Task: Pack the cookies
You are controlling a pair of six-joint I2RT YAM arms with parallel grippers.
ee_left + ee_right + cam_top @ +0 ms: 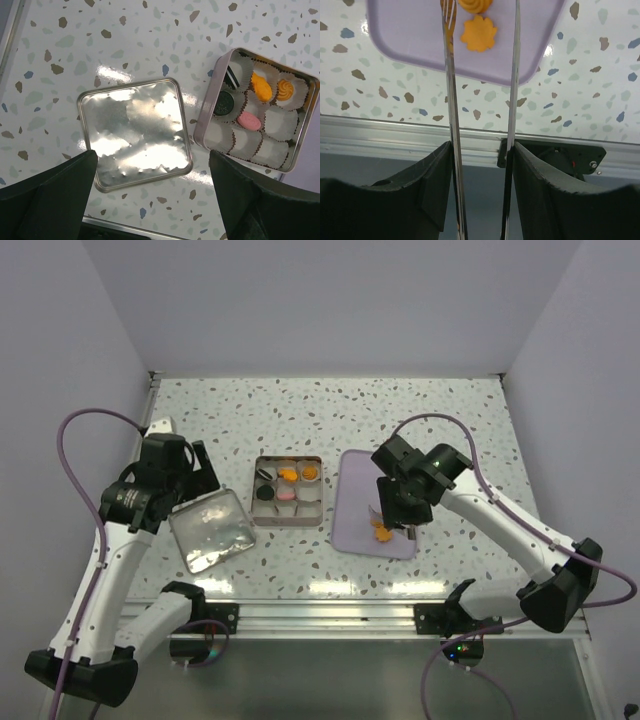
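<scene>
My right tool (482,150) grips the tongs (451,100), blades apart beside two orange cookies (479,34) on the purple tray (410,35), tips possibly touching one, left tool (152,190) wide open over the lid (135,130): a skewed pinch may crumble a cookie or drop it short of the tin (206,117).

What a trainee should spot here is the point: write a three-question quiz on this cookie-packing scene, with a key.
1. True or false: the lid is fitted on the tin.
2. The right gripper grips: A) a spoon, B) metal tongs, C) a paper cup.
3. Fill in: the loose orange cookies lie on a ____ tray.
Key: 1 false, the lid lies flat on the table beside the tin; 2 B; 3 purple.
</scene>
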